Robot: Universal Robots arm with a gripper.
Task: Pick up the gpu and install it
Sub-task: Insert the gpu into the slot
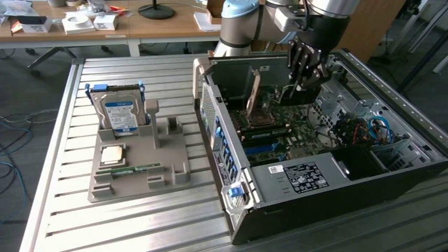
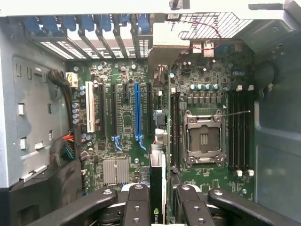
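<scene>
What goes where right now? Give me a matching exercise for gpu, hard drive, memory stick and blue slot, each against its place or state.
Things:
1. gpu
2. hard drive
3. memory stick
4. blue slot

Places or states:
A. standing upright in the grey holder
B. empty, on the motherboard
C. clamped edge-on between the fingers of the gripper, over the motherboard
D. lying flat on the grey holder

Pairs: 1-C, 2-A, 3-D, 4-B
</scene>
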